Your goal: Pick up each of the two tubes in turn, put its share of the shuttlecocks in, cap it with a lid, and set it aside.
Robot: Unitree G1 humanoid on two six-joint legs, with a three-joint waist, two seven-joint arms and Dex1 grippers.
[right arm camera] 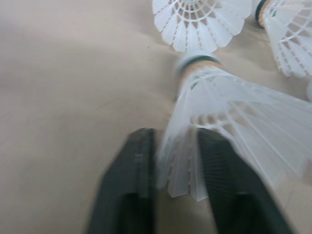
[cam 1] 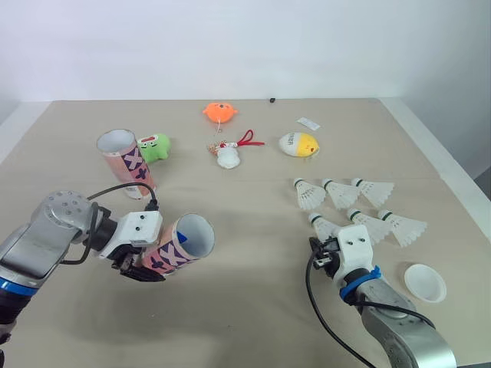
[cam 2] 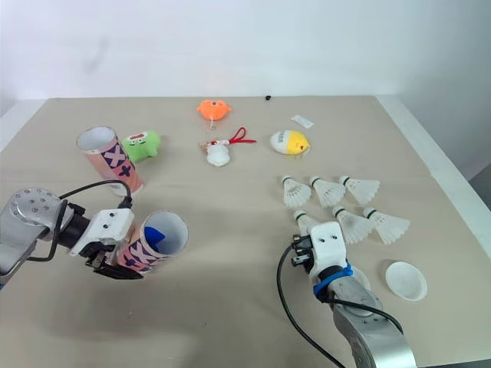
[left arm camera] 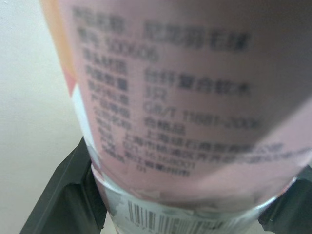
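- The left gripper [cam 1: 136, 267] is clamped on a pink tube [cam 1: 180, 244]. Its black fingers [left arm camera: 68, 191] press the tube's sides near the closed, barcoded end.
- This tube is a smooth printed cardboard cylinder. It is held just off the table at near left, tilted partway over. Its round white-rimmed mouth faces right and towards the camera, and something blue shows inside.
- The second tube [cam 1: 126, 162] has the same pink pattern with crosses. It stands leaning on the table at far left, open mouth up, well apart from the held one.
- The right gripper [right arm camera: 175, 141] is nearly closed. Its matte black fingers are closing around the rim of the feather skirt of one shuttlecock [right arm camera: 219, 107].
- That shuttlecock has stiff white ribbed feathers, a green band and a cork-coloured base. It lies at near right with its base pointing away.
- The five other shuttlecocks [cam 1: 340, 193] lie on their sides just beyond it. Three are in a far row and two are to the right.
- A shallow round white lid [cam 1: 424, 281] lies flat to the right of the right arm.
- On the far side of the matte beige table [cam 1: 245, 314] are a green plush frog [cam 1: 155, 146] beside the second tube, an orange toy [cam 1: 219, 112], a white charm with a red cord [cam 1: 229, 155] and a glossy yellow-and-white egg-shaped toy [cam 1: 298, 143].
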